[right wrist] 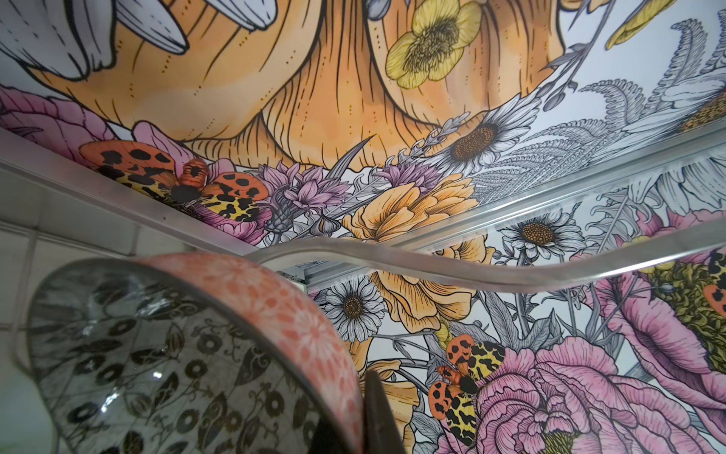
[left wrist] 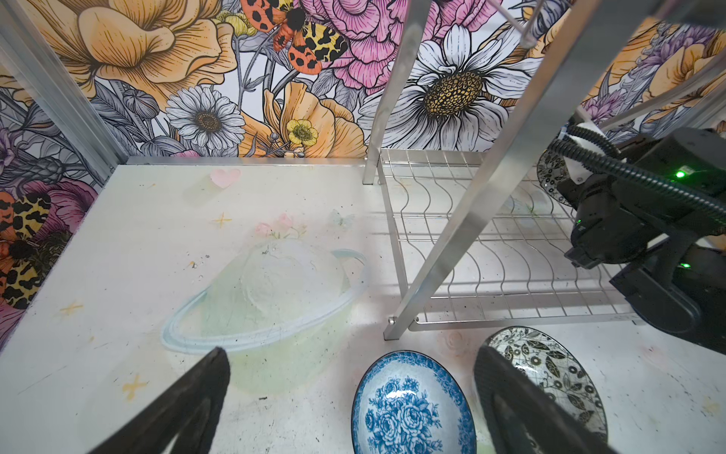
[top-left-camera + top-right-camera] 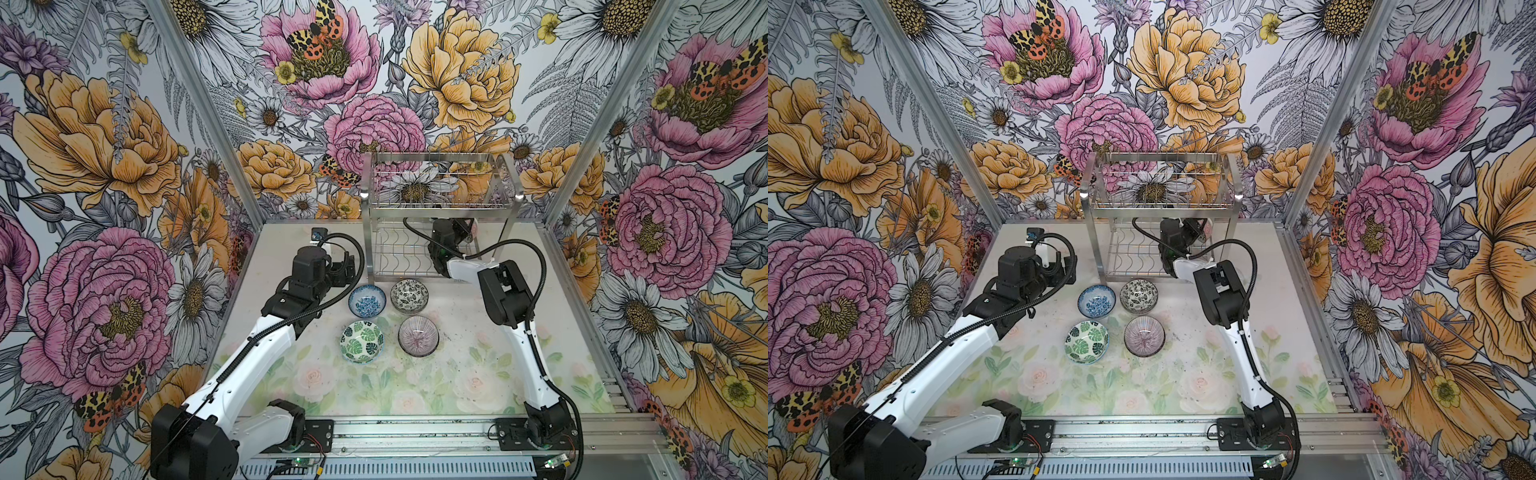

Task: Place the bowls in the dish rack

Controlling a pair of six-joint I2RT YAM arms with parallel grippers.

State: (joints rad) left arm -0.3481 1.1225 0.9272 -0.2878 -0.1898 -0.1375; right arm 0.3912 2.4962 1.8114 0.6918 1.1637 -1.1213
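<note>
Item in hand: the coral-sided bowl (image 1: 176,353), black-and-white floral inside, is pinched at its wall by my right gripper (image 3: 460,231) and stands tilted on edge inside the lower tier of the dish rack (image 3: 436,206). One wavy divider wire (image 1: 471,271) runs just beyond its rim.

Recommended handling, in my judgement:
- Lower the rim into a trough between two dividers rather than onto a crest.
- Keep the bowl on edge.
- Release only once the wires carry its weight.
- Withdraw low enough to clear the upper basket.

My left gripper (image 2: 351,353) is spread wide and holds nothing. It hangs over the table (image 3: 457,374), just by the blue bowl (image 3: 367,302). Next to that bowl sits the black-and-white bowl (image 3: 409,295). The green leaf bowl (image 3: 361,343) and the pink striped bowl (image 3: 418,336) sit nearer the arm bases. All four are upright on the table in front of the rack.

Not verifiable:
- Whether the held bowl touches any wire: its lower edge is cut off in the right wrist view.
- My inner finger, which the bowl covers.
- The grip itself, which the upper basket and my wrist screen in both top views.
</note>
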